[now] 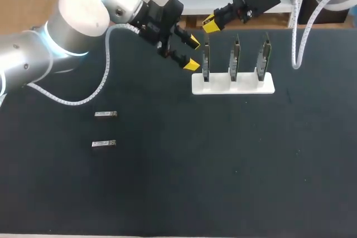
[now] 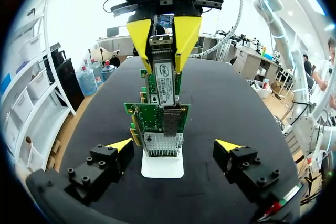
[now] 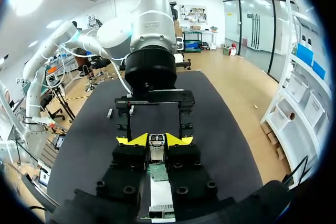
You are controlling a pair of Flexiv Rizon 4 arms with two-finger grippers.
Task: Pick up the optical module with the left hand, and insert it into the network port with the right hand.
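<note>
Misalignment is the danger: the right gripper [image 1: 209,24], clamped on the module [image 2: 164,80] just above the port [image 2: 170,121] of the end card [image 1: 206,62], could jam it or tilt the card. Beside it the left gripper [image 1: 193,53] hangs, fingers spread, empty.

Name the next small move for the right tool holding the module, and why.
Probably advance the right tool a little, seating the optical module in the network port on the card ahead of it. The module is gripped from both sides and looks lined up just short of the port; the left tool is open and apart.
</note>
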